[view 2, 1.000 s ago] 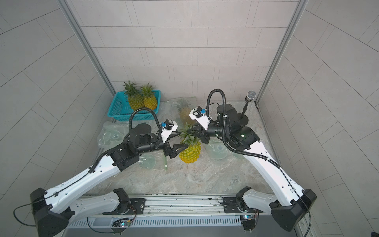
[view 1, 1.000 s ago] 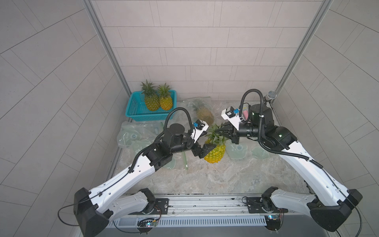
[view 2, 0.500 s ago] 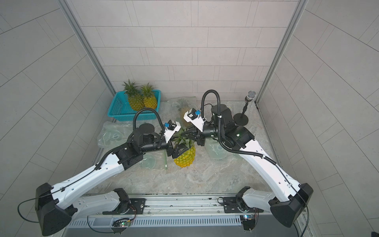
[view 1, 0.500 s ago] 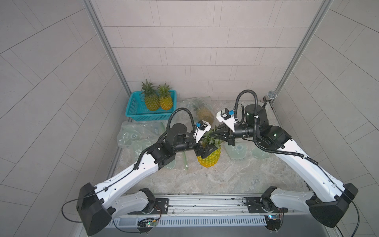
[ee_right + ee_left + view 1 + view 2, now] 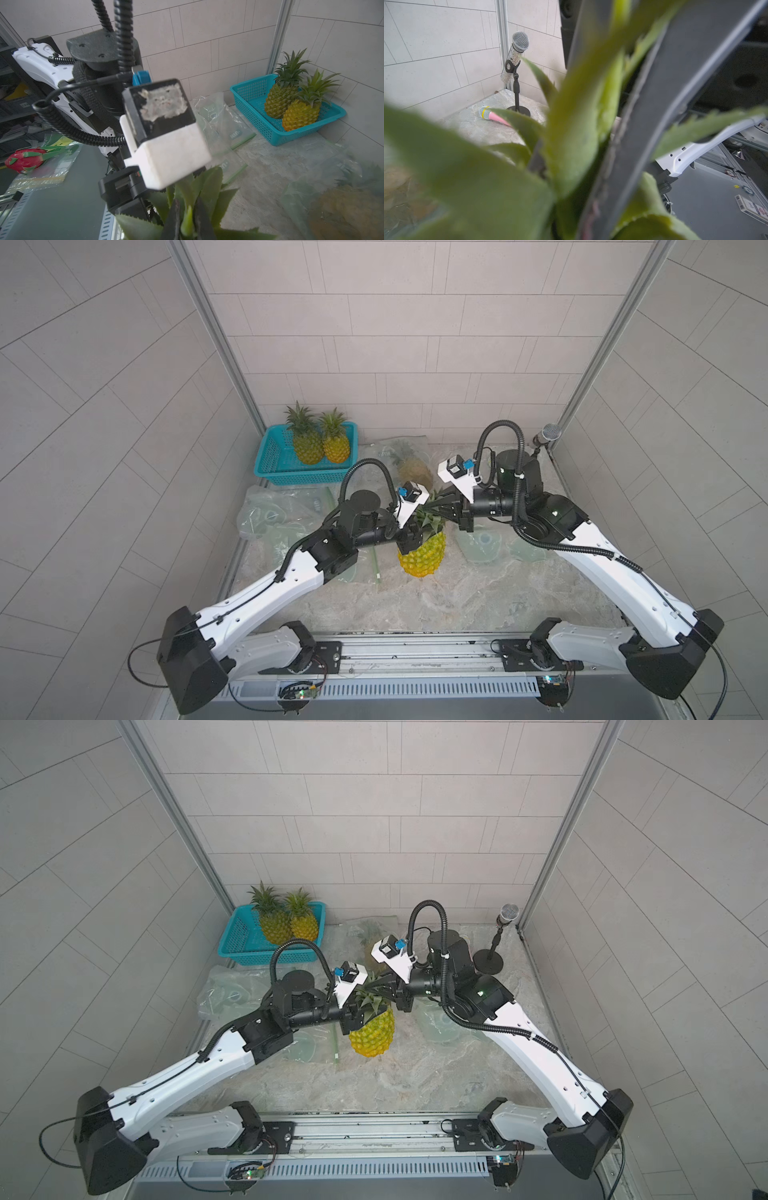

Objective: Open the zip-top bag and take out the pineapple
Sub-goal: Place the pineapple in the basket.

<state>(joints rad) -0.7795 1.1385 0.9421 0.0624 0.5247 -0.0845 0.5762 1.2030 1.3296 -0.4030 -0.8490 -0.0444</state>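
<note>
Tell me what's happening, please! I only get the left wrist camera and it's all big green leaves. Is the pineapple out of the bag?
Observer: Yes, the yellow pineapple with the green crown is bare, with no bag around it.
Operator: Who's holding it?
Observer: The right claw is shut on one leaf of its crown.
Operator: Any left to unpack?
Observer: One paler pineapple lies inside a clear zip-top bag near the back wall.
</note>
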